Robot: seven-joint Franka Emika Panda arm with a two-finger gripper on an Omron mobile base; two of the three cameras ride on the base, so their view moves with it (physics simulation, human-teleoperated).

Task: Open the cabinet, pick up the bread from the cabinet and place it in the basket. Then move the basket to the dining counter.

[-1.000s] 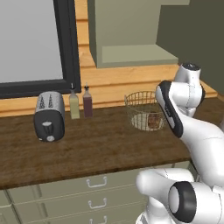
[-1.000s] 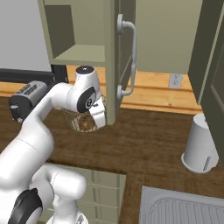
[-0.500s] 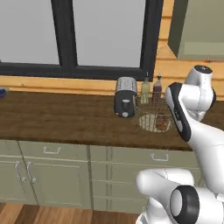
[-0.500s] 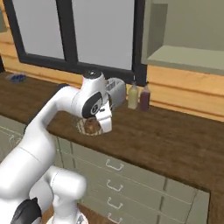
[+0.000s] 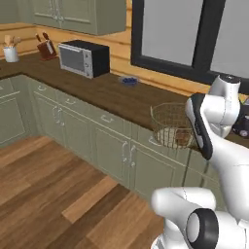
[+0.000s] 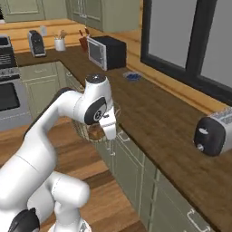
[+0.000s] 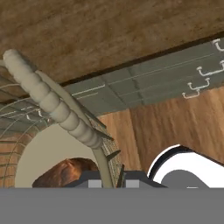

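My gripper [image 7: 109, 180] is shut on the rim of the pale wire basket [image 7: 52, 103] and holds it in the air. The small brown bread [image 7: 65, 170] lies on the basket's beige base. In the left base view the basket [image 5: 168, 124] hangs beside my forearm at the front edge of a dark wood counter [image 5: 112, 92], with the bread [image 5: 183, 141] low inside it. From the right, the gripper [image 6: 110, 132] and the basket [image 6: 90, 132] sit just off that counter's edge, above the olive drawers. The cabinet and the dining counter are out of view.
A microwave [image 5: 82, 58] and a knife block [image 5: 47, 48] stand far along the counter, with a small blue thing [image 5: 129, 81] nearer. A toaster [image 6: 213, 133] sits on the counter to the right. A stove [image 6: 9, 90] is at the far left. Wooden floor [image 5: 48, 185] lies open below.
The whole picture has swung: the base has driven and turned along the kitchen, so other counters and the floor come into view. The gripper keeps its hold on the basket with the bread inside.
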